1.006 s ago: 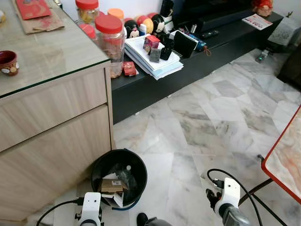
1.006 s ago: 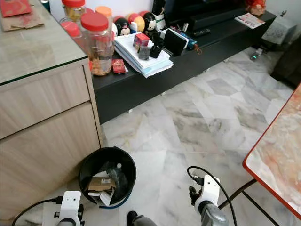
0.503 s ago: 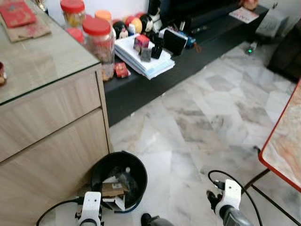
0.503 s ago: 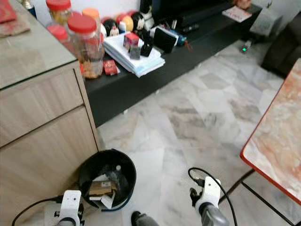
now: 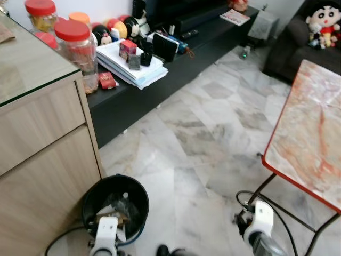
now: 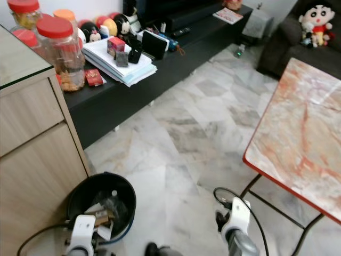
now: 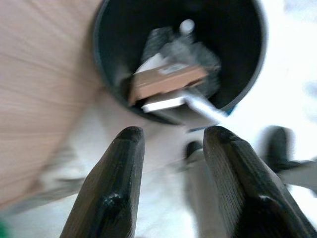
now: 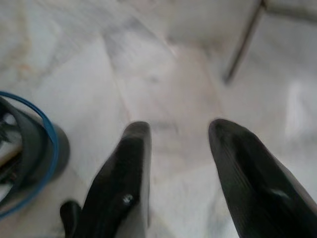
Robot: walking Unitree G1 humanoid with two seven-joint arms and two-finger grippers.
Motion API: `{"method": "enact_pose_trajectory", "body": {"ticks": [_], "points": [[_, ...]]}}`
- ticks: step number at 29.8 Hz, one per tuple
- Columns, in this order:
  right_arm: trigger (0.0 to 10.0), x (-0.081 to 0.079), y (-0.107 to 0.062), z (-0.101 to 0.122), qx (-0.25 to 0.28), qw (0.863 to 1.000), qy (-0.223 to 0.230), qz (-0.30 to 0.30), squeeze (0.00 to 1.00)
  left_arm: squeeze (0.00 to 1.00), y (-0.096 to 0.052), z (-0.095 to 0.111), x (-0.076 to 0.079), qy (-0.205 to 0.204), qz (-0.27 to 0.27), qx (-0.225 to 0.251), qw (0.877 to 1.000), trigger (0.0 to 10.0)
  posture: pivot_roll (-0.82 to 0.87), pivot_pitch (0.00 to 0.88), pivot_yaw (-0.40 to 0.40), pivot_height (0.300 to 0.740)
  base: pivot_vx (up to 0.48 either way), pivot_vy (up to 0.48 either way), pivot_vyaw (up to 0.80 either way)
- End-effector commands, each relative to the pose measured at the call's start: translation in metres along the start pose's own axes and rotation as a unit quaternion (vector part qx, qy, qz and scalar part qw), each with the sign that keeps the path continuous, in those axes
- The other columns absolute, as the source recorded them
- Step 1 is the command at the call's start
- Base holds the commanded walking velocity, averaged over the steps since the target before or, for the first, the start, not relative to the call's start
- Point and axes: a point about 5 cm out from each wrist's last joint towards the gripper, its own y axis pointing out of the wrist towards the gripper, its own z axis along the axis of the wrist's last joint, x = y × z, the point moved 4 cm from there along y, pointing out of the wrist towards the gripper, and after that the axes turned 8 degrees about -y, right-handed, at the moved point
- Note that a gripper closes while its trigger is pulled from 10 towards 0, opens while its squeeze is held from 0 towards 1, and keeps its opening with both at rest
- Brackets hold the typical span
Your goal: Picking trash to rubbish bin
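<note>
Left claw (image 7: 168,148) hangs with its two black fingers apart and empty, just above the round black rubbish bin (image 5: 93,194), where a brown cardboard box (image 7: 166,82) already lies. Right claw (image 8: 178,163) is spread and empty over the white marble floor (image 5: 213,138). I think the drop is done, so next comes finding more trash. Since a second ago the camera has turned right, showing more of the red-edged marble tabletop (image 5: 314,122).

1 black bin (image 5: 90,198), near left. 1 brown box (image 7: 167,82) inside. 3 red-lidded jars (image 5: 77,50), far left. 1 paper stack (image 5: 123,69). 1 red-edged table (image 5: 306,130), right. 1 plush doll (image 5: 324,21), far right.
</note>
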Motion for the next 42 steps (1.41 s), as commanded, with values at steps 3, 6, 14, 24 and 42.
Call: {"method": "enact_pose_trajectory", "body": {"ticks": [3, 6, 14, 24, 42], "points": [[10.0, 0.0099, -0.0024, -0.0045, -0.007, 1.000, 0.007, -0.014, 0.00, 0.00, -0.0024, -0.0059, 0.0127, 0.000, -0.015, -0.012, 1.000, 10.0, 0.04, 0.205, -0.141, 0.740, 0.000, 0.000, -0.75], [10.0, 0.0101, -0.0025, -0.0045, -0.007, 1.000, 0.007, -0.014, 0.00, 0.00, -0.0024, -0.0059, 0.0130, 0.000, -0.017, -0.012, 1.000, 10.0, 0.04, 0.205, -0.141, 0.740, 0.000, 0.000, -0.74], [10.0, 0.0106, -0.0026, -0.0046, -0.006, 1.000, 0.007, -0.015, 0.00, 0.00, -0.0026, -0.0064, 0.0135, -0.003, -0.019, -0.013, 1.000, 10.0, 0.04, 0.207, -0.141, 0.740, 0.000, 0.000, -0.74], [10.0, 0.0116, -0.0029, -0.0052, -0.007, 1.000, 0.007, -0.016, 0.00, 0.00, -0.0030, -0.0070, 0.0149, -0.006, -0.021, -0.014, 1.000, 10.0, 0.04, 0.209, -0.143, 0.740, 0.000, 0.000, -0.74], [10.0, 0.0127, -0.0034, -0.0066, -0.010, 1.000, 0.002, -0.016, 0.00, 0.00, -0.0040, -0.0101, 0.0145, -0.004, -0.019, -0.019, 1.000, 10.0, 0.04, 0.214, -0.150, 0.740, 0.000, -0.098, -0.75]]}}
